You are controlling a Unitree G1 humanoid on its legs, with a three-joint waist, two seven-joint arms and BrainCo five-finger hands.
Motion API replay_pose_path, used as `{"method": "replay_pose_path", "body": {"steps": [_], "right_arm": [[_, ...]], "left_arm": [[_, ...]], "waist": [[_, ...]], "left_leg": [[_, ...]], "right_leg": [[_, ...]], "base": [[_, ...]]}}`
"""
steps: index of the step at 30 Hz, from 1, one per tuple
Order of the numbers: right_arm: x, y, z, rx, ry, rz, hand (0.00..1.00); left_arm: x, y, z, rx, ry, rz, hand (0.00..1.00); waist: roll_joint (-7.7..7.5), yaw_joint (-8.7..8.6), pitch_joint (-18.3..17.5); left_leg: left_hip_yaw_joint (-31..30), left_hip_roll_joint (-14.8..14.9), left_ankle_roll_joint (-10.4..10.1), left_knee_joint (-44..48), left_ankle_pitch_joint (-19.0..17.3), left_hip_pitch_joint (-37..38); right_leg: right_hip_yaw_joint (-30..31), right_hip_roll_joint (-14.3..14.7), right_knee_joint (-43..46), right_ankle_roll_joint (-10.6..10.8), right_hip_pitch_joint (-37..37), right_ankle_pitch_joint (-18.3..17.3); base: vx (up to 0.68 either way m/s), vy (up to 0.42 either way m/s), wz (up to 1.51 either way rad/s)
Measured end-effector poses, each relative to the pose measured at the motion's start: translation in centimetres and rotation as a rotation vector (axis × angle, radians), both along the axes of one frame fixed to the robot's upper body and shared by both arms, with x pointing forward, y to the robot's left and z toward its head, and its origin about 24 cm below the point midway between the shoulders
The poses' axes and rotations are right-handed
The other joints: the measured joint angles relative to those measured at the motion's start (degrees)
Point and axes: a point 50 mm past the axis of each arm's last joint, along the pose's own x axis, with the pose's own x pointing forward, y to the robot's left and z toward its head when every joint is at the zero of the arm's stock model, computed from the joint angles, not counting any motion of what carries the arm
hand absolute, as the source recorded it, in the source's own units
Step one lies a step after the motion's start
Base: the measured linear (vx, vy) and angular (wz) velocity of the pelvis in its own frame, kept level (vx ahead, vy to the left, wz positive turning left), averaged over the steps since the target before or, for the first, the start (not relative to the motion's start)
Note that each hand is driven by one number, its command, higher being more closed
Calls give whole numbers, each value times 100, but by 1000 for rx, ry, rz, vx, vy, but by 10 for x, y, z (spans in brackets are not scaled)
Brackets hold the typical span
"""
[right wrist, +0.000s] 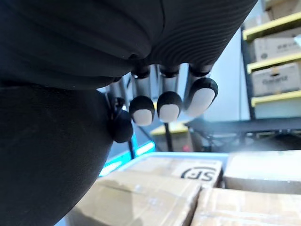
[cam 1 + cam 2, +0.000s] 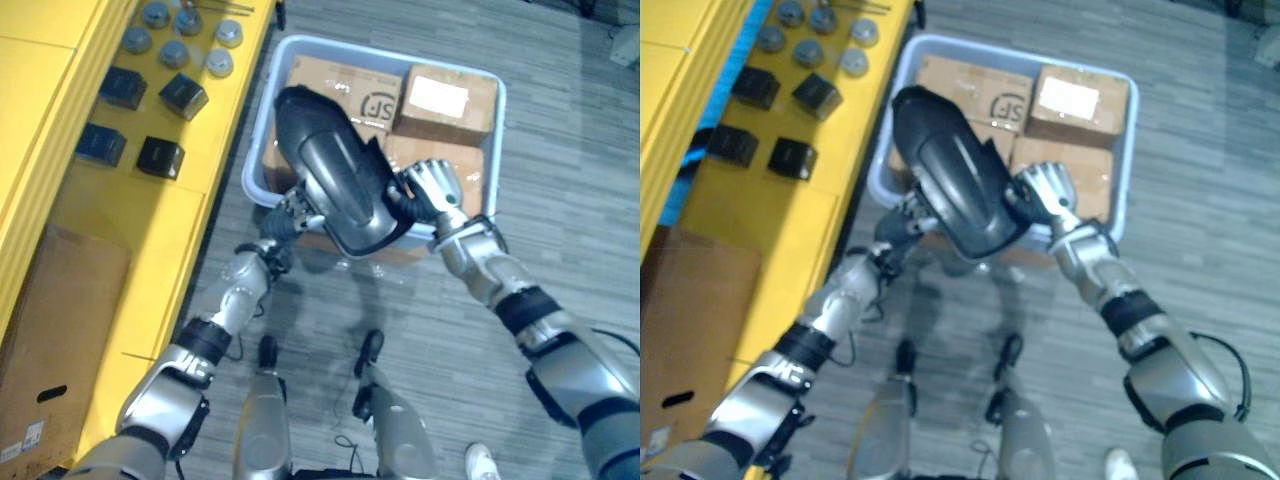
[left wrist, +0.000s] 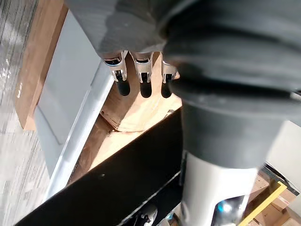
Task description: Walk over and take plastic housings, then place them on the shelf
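Gripping the far-left-to-near-right housing (image 2: 340, 175) with closed fingers: right robot hand; open beside it: left robot hand (image 2: 292, 208).

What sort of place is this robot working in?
Probably a warehouse or factory storeroom: a yellow shelf carries small dark parts, a grey tub holds cardboard boxes, and racks stacked with boxes stand in the background.

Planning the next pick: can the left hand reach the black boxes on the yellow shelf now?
Probably not: right hand is gripping the dark housing and left hand is spread open at its edge, away from the boxes.
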Motion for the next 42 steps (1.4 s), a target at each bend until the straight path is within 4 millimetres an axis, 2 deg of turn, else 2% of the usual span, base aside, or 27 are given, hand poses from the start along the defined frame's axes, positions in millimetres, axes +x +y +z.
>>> {"method": "replay_pose_path", "body": {"steps": [11, 17, 18, 26, 32, 42], "right_arm": [[-2, 4, 0, -36, -49, 28, 100], [-4, 12, -1, -40, -84, 57, 100], [-4, 13, -1, -45, -99, 62, 100], [-10, 18, -5, -6, -144, 105, 100], [-23, 29, -17, 99, -142, 155, 100], [-37, 40, -28, 305, -117, 178, 100]], "left_arm": [[-1, -12, -6, -8, 34, 12, 0], [0, -13, -19, -12, 98, 48, 0], [0, -13, -21, -11, 104, 53, 100], [-4, -12, -33, -60, 137, 150, 100], [-6, -1, -38, -150, 107, 247, 100], [-12, 5, -34, -185, -10, 348, 100]], "waist": [[3, 20, -2], [7, 37, -4], [7, 38, -4], [17, 49, -11], [17, 53, -13], [13, 40, -15]], "left_leg": [[0, 4, 0, 4, 0, -1], [-2, 6, -1, 10, -1, 2], [-2, 7, -1, 13, -1, 4], [-6, 31, 31, 203, -137, 0], [-1, 31, 33, 270, -177, -16], [18, 36, 60, 328, -243, -33]], "right_leg": [[1, 4, 1, 0, 2, 0], [0, 6, 1, -2, 12, 1], [0, 6, 1, -2, 16, 1], [15, 8, 0, 2, 110, -2], [22, 14, 1, 5, 109, -4], [54, 6, 2, 9, 109, -6]], "base": [[0, 0, 0], [0, 0, 0], [0, 0, 0], [-3, 21, -1], [16, 56, -1], [13, 56, -1]]}}
